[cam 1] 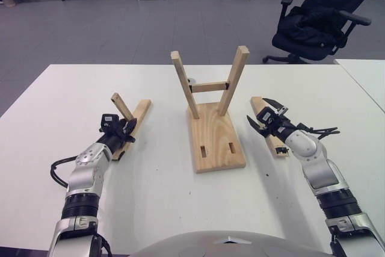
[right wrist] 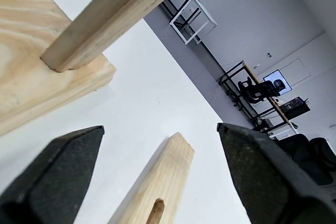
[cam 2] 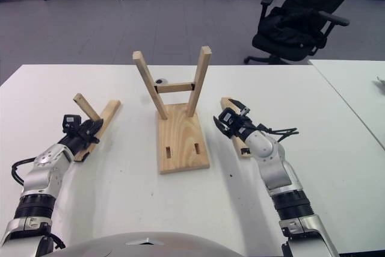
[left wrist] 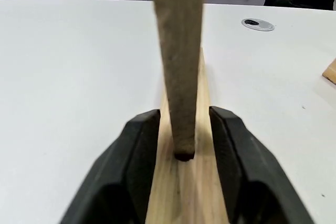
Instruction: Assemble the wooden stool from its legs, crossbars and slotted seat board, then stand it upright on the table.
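Half built: board on table, two legs and crossbar seated, near slots empty | left gripper at third leg, jaws astride second crossbar, cannot tell if clamped | right gripper over fourth leg, jaws apart.

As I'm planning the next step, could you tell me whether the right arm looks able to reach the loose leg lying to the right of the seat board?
Probably yes: the right gripper is open directly over the loose leg, with nothing between them.
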Robot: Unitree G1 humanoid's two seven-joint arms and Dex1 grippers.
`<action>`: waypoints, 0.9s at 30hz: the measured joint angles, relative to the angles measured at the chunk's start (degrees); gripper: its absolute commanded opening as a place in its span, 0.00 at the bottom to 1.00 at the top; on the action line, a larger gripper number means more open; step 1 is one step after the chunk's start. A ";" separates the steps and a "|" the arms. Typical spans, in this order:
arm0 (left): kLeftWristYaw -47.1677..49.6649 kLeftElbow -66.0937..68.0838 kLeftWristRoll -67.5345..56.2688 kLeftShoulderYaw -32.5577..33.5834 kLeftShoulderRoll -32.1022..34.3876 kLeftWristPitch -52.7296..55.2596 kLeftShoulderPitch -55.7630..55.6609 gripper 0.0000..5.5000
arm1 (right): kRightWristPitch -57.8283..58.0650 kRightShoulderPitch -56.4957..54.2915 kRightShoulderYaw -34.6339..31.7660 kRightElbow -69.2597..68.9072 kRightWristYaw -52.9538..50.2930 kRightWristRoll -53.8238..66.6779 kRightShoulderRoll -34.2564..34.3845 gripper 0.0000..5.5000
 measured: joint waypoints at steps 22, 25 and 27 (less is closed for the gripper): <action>-2.74 -19.82 2.18 -0.86 9.45 27.76 7.31 0.57 | -1.43 0.55 0.60 0.45 -4.00 -4.38 0.72 0.73; -3.76 -19.15 2.33 -0.93 10.50 27.59 7.30 0.47 | -1.29 0.78 0.60 0.35 -4.01 -4.38 1.16 0.73; -4.07 -18.87 2.80 -1.04 10.70 27.33 7.52 0.41 | -1.29 0.78 0.60 0.33 -3.99 -4.38 1.46 0.73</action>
